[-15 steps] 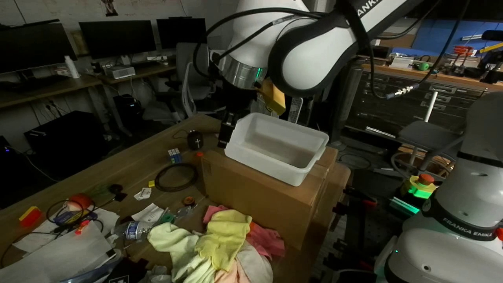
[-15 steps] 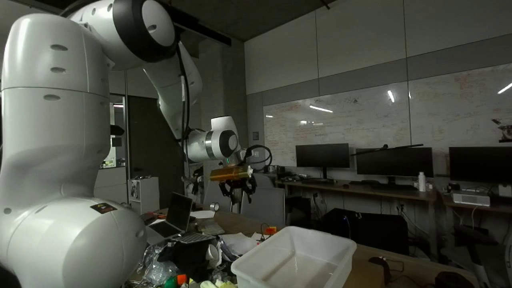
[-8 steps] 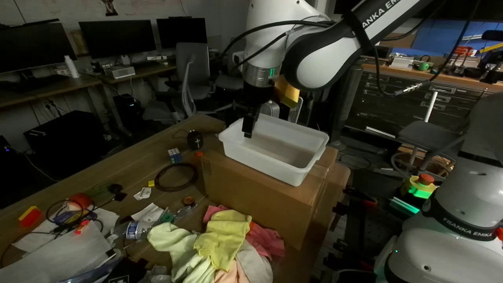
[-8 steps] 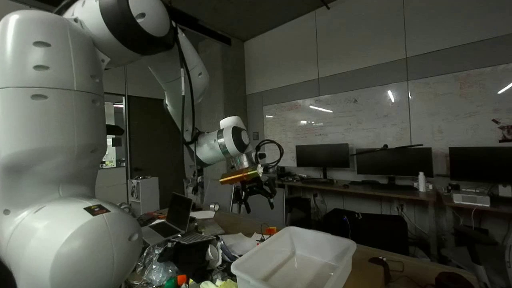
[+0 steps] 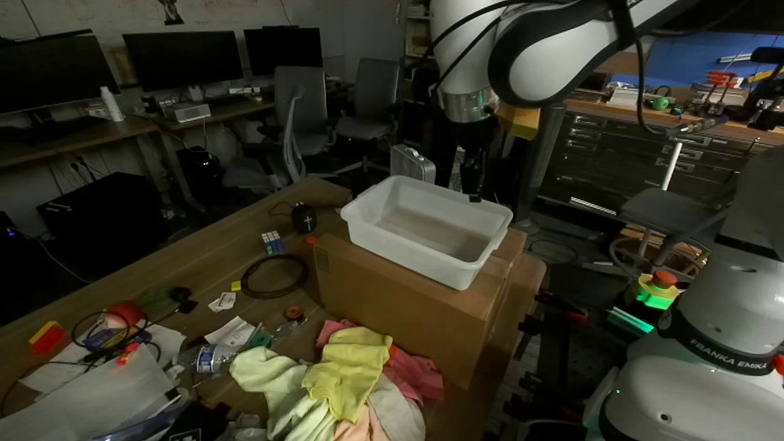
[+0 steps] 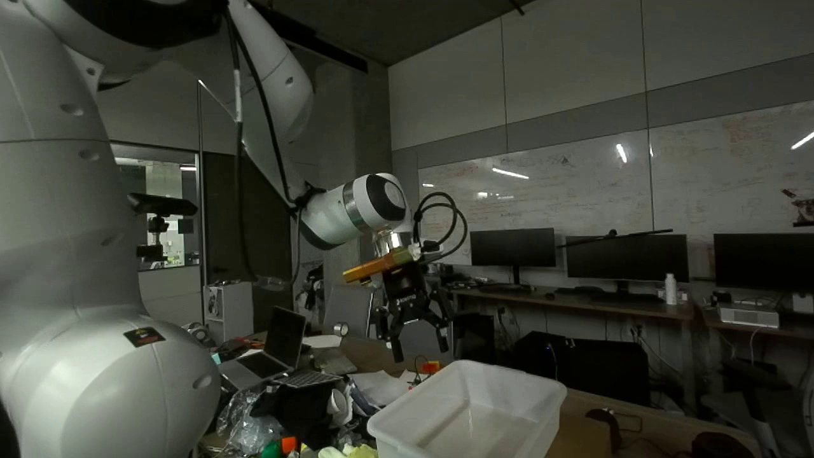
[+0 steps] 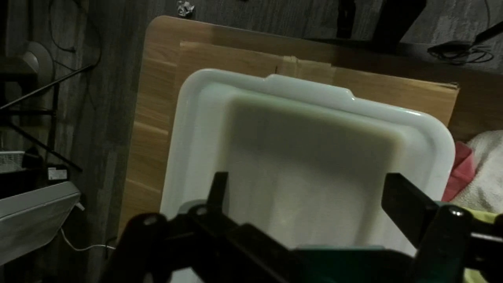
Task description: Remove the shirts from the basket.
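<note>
Gripper (image 6: 420, 348) has shifted across, jaws spread wide, and hangs apparently over the basket (image 5: 410, 256), with shirts (image 5: 349, 373) heaped beside the box (image 5: 416, 312).

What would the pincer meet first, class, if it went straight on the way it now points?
Most likely the tub: the open pincer points down, and the tub's inside shows between its tips in the wrist view. Depth is unclear, so a tip might touch a side before the bottom.

Plain white on basket (image 5: 407, 254).
From there: yellow, pink, peach on shirts (image 5: 346, 376) at seven o'clock; checks on cube (image 5: 272, 242) at nine.
</note>
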`<move>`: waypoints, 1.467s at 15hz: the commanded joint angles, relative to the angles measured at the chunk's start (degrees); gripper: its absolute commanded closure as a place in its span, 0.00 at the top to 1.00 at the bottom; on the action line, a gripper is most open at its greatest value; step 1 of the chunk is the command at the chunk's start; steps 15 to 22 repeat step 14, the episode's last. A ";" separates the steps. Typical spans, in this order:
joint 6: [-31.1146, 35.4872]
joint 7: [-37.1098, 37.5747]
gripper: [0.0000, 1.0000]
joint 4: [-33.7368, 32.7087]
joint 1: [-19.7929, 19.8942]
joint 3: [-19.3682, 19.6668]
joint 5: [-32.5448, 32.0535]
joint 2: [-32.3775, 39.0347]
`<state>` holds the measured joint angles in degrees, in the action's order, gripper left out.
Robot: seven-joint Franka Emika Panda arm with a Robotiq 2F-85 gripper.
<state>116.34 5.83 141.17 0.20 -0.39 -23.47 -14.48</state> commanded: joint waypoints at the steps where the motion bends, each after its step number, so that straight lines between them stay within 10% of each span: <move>1: 6.26 -1.65 1.00 8.87 1.88 2.29 0.86 -11.47; 10: 25.65 -7.71 1.00 17.42 6.09 9.90 6.44 -21.83; 22: 24.90 -8.41 1.00 16.95 7.39 8.67 8.03 -21.12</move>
